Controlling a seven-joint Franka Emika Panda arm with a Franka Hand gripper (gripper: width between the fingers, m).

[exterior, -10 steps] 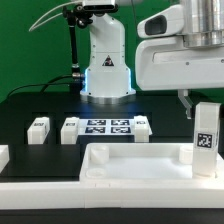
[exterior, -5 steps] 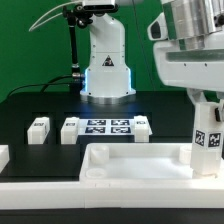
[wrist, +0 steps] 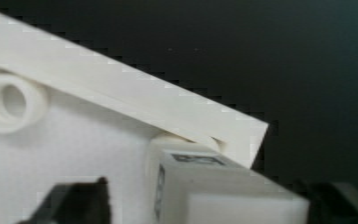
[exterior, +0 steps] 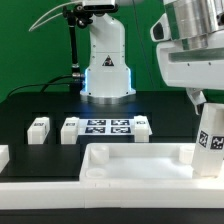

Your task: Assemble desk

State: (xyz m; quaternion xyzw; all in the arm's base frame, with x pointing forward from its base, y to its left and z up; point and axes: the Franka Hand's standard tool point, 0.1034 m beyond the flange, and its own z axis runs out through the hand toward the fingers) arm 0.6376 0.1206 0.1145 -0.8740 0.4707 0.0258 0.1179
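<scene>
The arm (exterior: 186, 18) hangs in from the top at the exterior view's right, and its bulky white wrist (exterior: 196, 62) points downward. Its base (exterior: 105, 65) stands at the back, in the middle. The claw (wrist: 208, 205) sits low with its jaws spread wide. In the wrist view the two dark fingers (wrist: 78, 200) stand well apart, one at each side.

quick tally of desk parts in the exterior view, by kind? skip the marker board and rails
Desk top: 1
Loose legs on the table: 3
Standing leg at the desk top's corner, exterior view's right: 1
Total: 5
</scene>
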